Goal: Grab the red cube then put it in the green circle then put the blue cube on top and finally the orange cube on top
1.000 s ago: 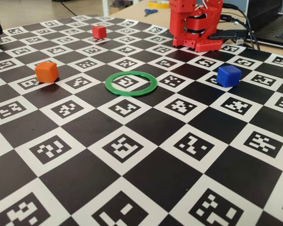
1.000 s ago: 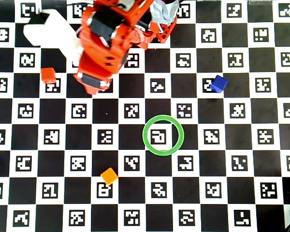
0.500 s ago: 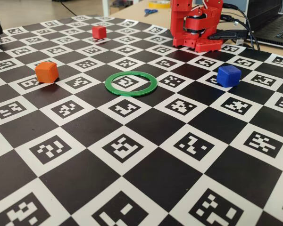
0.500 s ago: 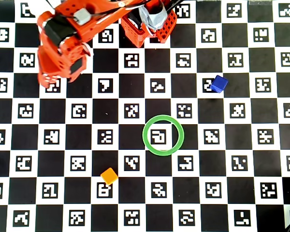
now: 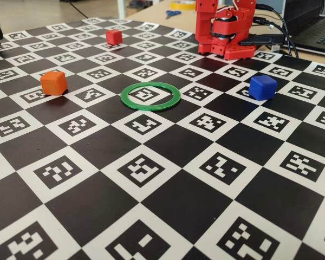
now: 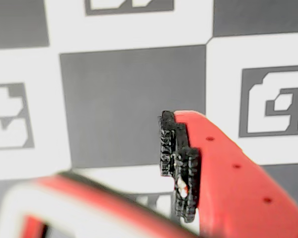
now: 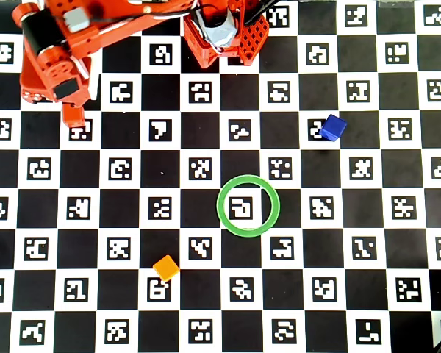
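In the overhead view the red arm (image 7: pixel 95 29) reached from its base (image 7: pixel 224 33) out toward the picture's left, its end effector (image 7: pixel 73 116) pointing down above the checkered surface (image 7: pixel 206 309), just short of the red cube (image 5: pixel 114 37), which still showed beside it toward the picture's bottom. In the wrist view its black-padded finger (image 6: pixel 181 163) stood apart from the other, open with nothing between. Half a second before, the arm had hung nearer the green circle (image 7: pixel 248 205); it had swung farther away. The blue cube (image 7: pixel 333 127) sat up and right of the circle, the orange cube (image 7: pixel 166 268) down and left, both unmoved.
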You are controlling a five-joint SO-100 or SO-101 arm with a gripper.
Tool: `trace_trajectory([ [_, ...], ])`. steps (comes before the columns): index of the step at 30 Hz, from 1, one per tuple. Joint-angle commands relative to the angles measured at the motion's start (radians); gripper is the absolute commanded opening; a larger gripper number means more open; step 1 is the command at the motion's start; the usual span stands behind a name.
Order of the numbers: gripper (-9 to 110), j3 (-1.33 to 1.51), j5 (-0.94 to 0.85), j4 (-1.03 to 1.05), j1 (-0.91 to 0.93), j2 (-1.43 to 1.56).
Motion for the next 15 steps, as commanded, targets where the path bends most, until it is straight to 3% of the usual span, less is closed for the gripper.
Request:
trace_trajectory([
  [1, 32, 0.014, -0.002, -0.011, 0.005, 0.002],
  [15, 37, 0.282, -0.158, -0.273, 0.041, 0.035],
])
